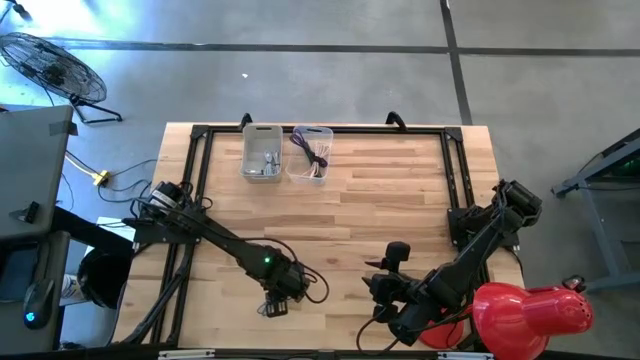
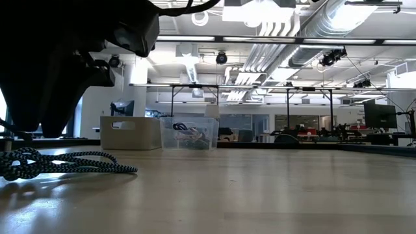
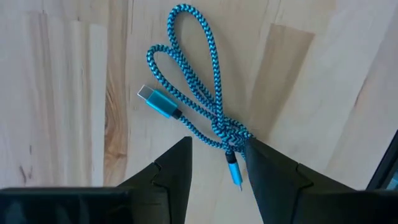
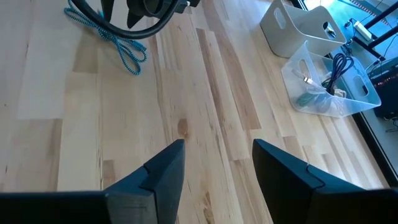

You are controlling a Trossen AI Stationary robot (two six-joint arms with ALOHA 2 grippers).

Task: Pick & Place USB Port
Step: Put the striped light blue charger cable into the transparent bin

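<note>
— Left gripper [image 3: 217,171]: fingers spread, holding nothing, hanging directly over the blue braided USB cable [image 3: 193,93] at the table's [image 1: 400,200] near edge.

— And the cable itself?

— Lying loose on the wood, knotted. Knot right between the two fingertips [image 3: 180,155], small plug just short of the gap, loops running straight ahead away from the gripper, flat blue connector off to one side of the loops.

— Long axis?

— Roughly in line with the gripper's forward reach, so crossing the gap lengthwise; a straight descent probably enough to bracket the knot.

— Nearer arm?

— Left, plainly. Right gripper [image 4: 217,168] also parted and empty, parked farther along the near edge, well apart from the cable.

— Destination?

— Likely the clear bin [image 1: 310,153] or white bin [image 1: 261,152], side by side at the far edge, well apart from the cable.
</note>
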